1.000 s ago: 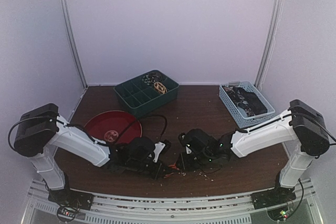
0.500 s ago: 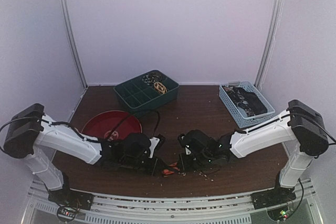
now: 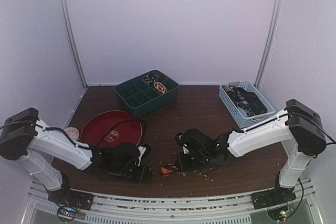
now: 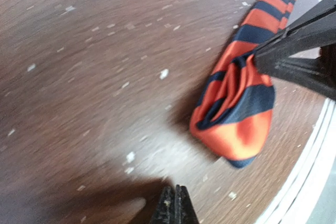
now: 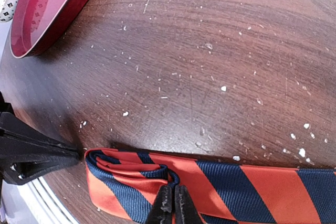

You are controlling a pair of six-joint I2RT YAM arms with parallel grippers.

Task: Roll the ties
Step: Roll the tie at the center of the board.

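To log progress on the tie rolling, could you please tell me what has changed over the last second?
The left end effector has drawn back leftward from the striped tie, leaving more of it showing from above. The right end effector stayed shut on the tie's folded end; the red dish, green tray and blue basket did not move.

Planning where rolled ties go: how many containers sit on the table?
3: green divided tray at back centre, blue basket at back right, red dish at front left.
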